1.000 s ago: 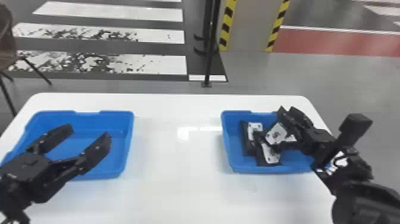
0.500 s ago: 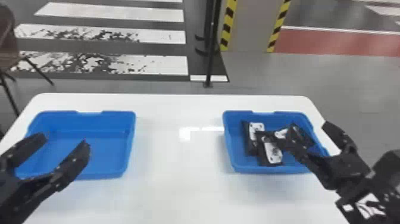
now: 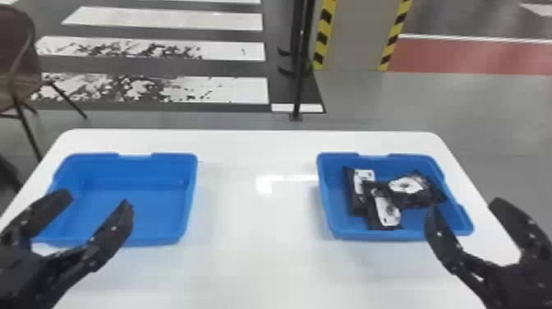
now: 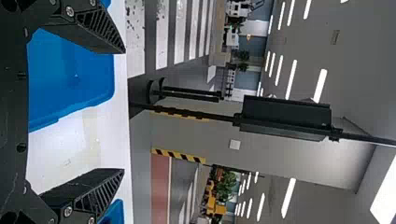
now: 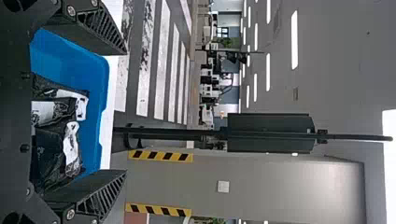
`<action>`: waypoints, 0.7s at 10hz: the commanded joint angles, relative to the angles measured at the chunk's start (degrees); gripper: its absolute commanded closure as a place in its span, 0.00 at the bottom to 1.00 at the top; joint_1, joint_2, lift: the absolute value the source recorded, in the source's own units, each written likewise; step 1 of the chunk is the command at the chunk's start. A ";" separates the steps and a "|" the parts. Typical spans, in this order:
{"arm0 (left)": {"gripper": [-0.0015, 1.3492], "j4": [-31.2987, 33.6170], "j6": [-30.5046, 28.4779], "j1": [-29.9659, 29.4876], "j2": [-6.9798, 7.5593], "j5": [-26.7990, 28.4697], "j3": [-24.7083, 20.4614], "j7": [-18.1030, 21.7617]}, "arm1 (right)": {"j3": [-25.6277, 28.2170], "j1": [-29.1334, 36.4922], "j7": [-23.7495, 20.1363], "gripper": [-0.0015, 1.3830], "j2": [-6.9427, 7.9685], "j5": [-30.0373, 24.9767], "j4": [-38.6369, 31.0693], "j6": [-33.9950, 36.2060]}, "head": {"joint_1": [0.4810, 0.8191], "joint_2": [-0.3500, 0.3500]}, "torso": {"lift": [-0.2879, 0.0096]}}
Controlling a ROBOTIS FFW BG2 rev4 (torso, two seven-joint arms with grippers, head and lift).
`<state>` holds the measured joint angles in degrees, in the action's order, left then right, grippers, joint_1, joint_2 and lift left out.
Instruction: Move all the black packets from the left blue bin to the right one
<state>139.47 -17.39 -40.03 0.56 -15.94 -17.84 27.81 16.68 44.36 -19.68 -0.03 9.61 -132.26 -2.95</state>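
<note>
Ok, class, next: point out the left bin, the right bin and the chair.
Left bin (image 3: 162, 205): head view, on its floor.
Right bin (image 3: 333, 202): head view, inner left wall.
Chair (image 3: 15, 45): head view, backrest.

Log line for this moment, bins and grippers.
left blue bin: no packets seen | right blue bin: black packets inside | left gripper: open, empty | right gripper: open, empty

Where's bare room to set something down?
Biggest: the white table between the left bin and right bin. Also the left bin's floor, with the left end effector at its near side. Crowded: the right bin's middle, where black packets overlap; the right end effector is at its near right corner.
</note>
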 commanded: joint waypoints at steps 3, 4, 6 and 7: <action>0.11 1.23 0.66 -3.70 -0.71 2.68 0.59 -1.71 | -0.91 2.47 0.00 0.09 0.08 -0.69 -2.95 -1.13 | 0.63 0.43 | 0.50; 0.11 1.23 1.08 -3.42 -0.71 2.91 0.70 -2.06 | -1.14 2.05 0.00 0.09 0.08 -0.47 -2.81 -1.13 | 0.63 0.44 | 0.50; 0.11 1.23 0.38 -2.30 -0.71 3.26 1.04 -2.33 | -1.71 1.62 0.00 0.09 0.08 -0.35 -2.25 -1.13 | 0.63 0.45 | 0.50; 0.11 1.23 0.52 -2.15 -0.71 3.26 1.27 -2.33 | -2.51 1.06 0.00 0.09 0.08 -0.47 -1.40 -1.27 | 0.63 0.45 | 0.50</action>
<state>140.69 -16.88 -42.32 0.00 -12.73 -16.68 25.48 14.56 45.70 -19.68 0.00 9.22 -134.18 -4.12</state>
